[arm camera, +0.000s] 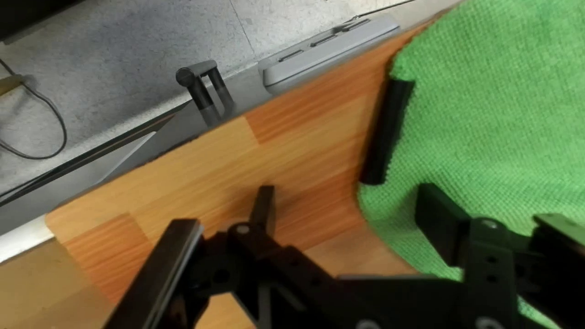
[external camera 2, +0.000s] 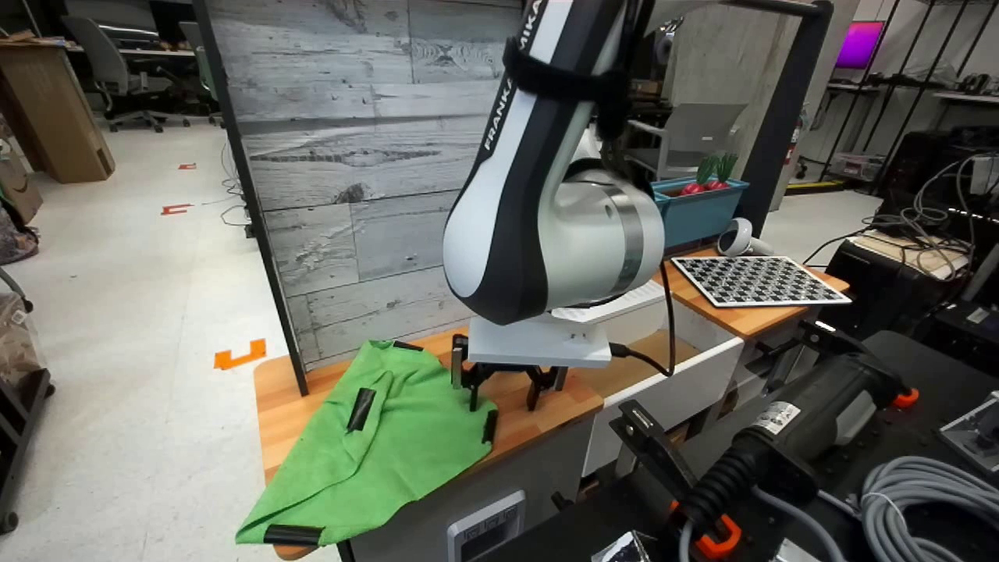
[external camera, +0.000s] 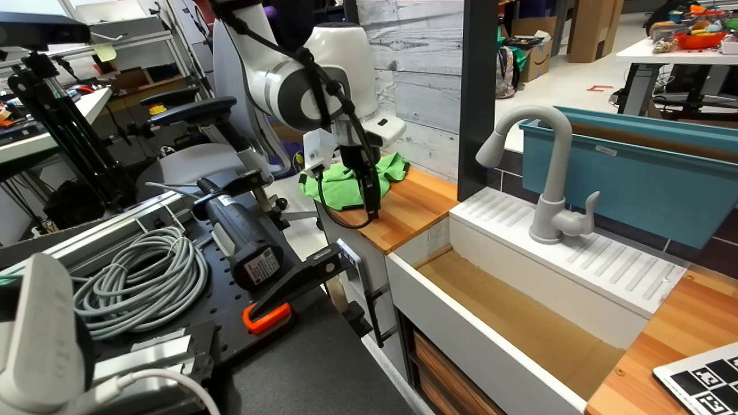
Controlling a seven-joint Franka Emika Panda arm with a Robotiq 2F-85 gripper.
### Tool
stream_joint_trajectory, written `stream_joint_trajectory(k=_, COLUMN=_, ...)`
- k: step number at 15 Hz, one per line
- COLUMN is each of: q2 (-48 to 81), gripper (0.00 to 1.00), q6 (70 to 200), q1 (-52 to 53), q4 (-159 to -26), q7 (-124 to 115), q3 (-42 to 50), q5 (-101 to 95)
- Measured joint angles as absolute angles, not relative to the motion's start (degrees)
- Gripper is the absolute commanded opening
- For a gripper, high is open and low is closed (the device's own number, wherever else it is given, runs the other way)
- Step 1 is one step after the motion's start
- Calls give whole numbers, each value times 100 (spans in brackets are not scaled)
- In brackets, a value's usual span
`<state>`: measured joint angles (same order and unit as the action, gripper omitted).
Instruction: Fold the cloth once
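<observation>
The lime-green cloth [external camera 2: 414, 445] lies rumpled on the wooden counter, with black strips on its edges and one part folded over. One end hangs past the counter's edge. The cloth also shows in an exterior view [external camera: 340, 187], partly hidden behind the arm, and in the wrist view [arm camera: 493, 114]. My gripper [external camera 2: 503, 404] points down at the cloth's edge, its fingers spread apart. In the wrist view the gripper [arm camera: 348, 189] has one finger over the cloth near a black strip and the other over bare wood. Nothing is between the fingers but the cloth's edge below; contact cannot be told.
The wooden counter [external camera: 426, 199] borders a white sink [external camera: 484, 328] with a grey faucet [external camera: 553, 173]. A grey plank wall [external camera 2: 335, 156] stands behind the cloth. A black cart with a tool [external camera: 242, 242] and coiled cable [external camera: 144, 282] stands in front. A checkered board [external camera 2: 761, 281] lies beyond the sink.
</observation>
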<state>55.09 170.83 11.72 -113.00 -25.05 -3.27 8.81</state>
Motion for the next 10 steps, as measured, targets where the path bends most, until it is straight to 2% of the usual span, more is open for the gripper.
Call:
stream_joint_trajectory(k=6, q2=5512, gripper=4, q6=17057, q1=1215, q4=-11245, q7=-2504, q3=-256, q5=881)
stream_joint_trajectory(k=7, q2=5512, gripper=0, q6=17050, q1=1236, q4=-11236, q7=-2504, q3=-240, q5=881)
stream_joint_trajectory(k=10, q2=5513, gripper=3, q6=17031, q1=1263, q4=-11217, q7=-2504, q3=-217, q5=881)
